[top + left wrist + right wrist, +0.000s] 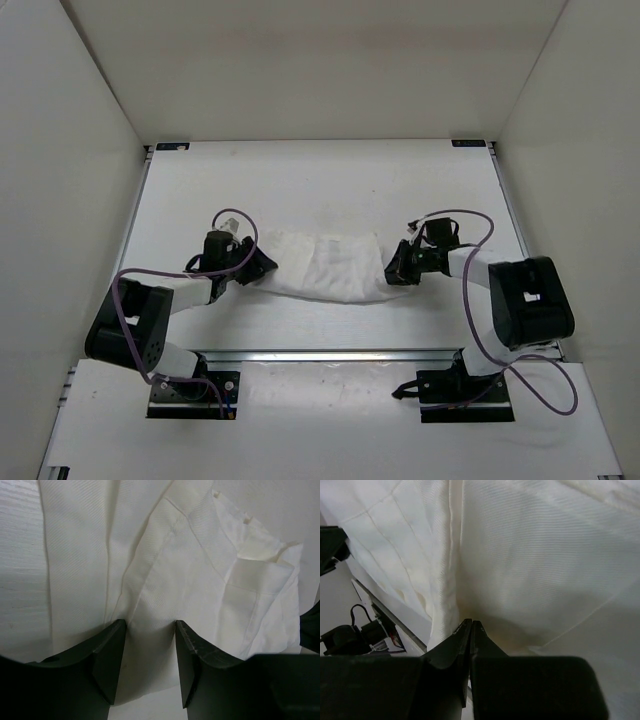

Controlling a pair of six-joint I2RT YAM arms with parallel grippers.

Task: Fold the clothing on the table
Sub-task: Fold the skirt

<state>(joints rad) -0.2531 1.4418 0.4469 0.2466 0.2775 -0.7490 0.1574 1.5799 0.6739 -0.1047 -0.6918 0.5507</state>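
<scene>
The cloth (325, 265) is lying rumpled across the middle of the desk (320, 180), stretching between our two tools. Our left tool (150, 627) is standing released, its fingers straddling a strip of the cloth's left end. Our right tool (471, 624) is clenching a pleat at the right end

The clothing (325, 265) is white with a fine ribbed weave, the tabletop (320, 185) is matte white, the left pincer (262, 265) and right pincer (393, 272) are black, and the looping cables (116, 295) are purple.
</scene>
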